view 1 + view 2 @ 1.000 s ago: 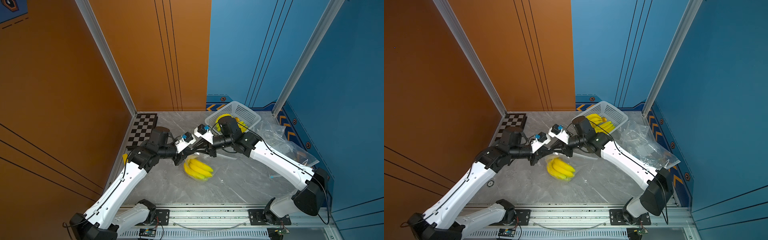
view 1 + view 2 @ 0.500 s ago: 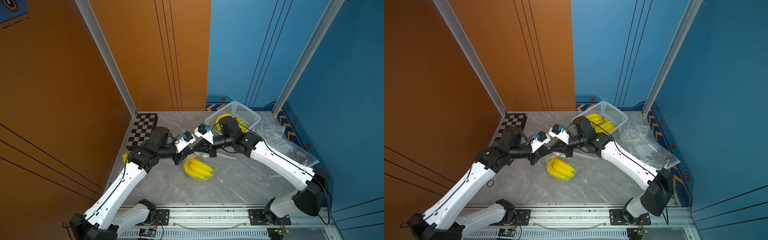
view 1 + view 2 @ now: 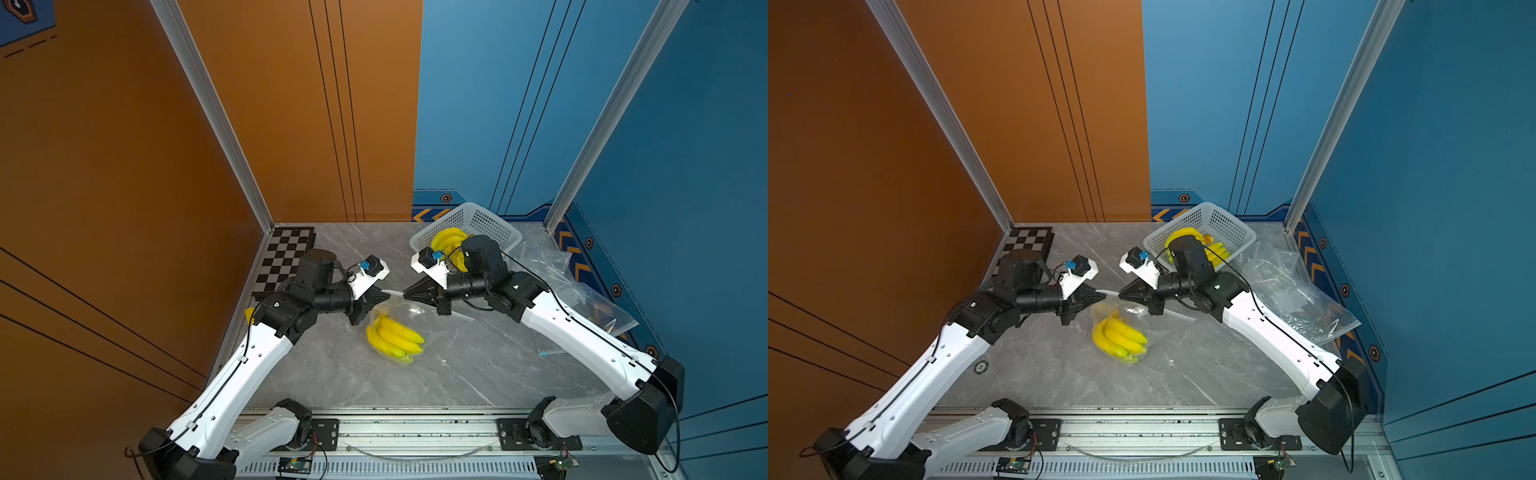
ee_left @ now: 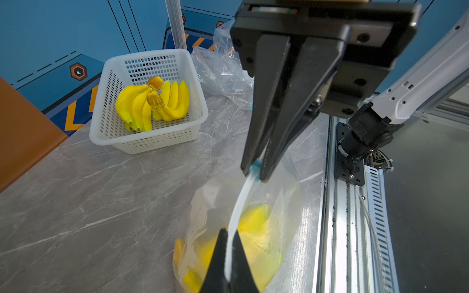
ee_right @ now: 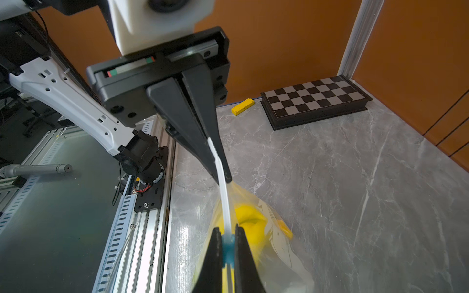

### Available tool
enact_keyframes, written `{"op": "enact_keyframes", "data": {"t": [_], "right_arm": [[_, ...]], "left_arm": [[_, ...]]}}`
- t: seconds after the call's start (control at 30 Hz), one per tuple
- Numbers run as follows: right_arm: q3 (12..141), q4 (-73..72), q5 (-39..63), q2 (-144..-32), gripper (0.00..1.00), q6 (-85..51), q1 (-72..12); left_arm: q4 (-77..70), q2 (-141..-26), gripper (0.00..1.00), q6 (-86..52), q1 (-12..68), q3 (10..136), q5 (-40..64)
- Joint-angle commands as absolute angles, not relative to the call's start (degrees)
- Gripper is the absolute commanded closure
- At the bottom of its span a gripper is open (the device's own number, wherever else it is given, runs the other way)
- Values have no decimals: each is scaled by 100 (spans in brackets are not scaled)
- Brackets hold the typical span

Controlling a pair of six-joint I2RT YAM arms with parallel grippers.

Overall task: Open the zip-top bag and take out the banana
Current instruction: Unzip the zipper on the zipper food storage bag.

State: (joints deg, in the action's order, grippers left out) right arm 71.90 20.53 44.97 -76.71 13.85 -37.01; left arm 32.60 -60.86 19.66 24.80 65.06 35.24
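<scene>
Where orange wall (image 3: pixel 291 104) and blue wall (image 3: pixel 478 104) bound the marble table (image 3: pixel 353 374), left pincer (image 3: pixel 389 296) and right pincer (image 3: pixel 404 294) clench the zip-top bag (image 3: pixel 415 318)

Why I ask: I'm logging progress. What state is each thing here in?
zip-top bag, held up by both claws, unzipped between them.
banana, inside the bag.
blue slider, pinched by the right claw.
left claw, shut on the zip-top bag.
right claw, shut on the blue slider.
basket, upright, holding banana bunches.
chessboard, folded shut.
</scene>
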Motion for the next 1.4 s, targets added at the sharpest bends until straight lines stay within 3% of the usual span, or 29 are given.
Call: {"op": "enact_keyframes", "data": {"t": [0.0,0.3,0.57,1.37], "right_arm": [[6958,2432,4430,-7283,97,1344,-3450],[6459,2738,4325,-6659,97,1371,-3134],[6078,3041,4255,-6027,97,1361,-2832],[5582,3603,4247,-5099,97,1318,-2435]], "left_arm": [[3374,-6123,100,1940,2347,6729,2755],[3563,-6213,100,2171,2347,6985,1227],[3577,-6327,100,2223,2338,7084,615],[3581,-6337,100,2258,2338,7149,978]]}}
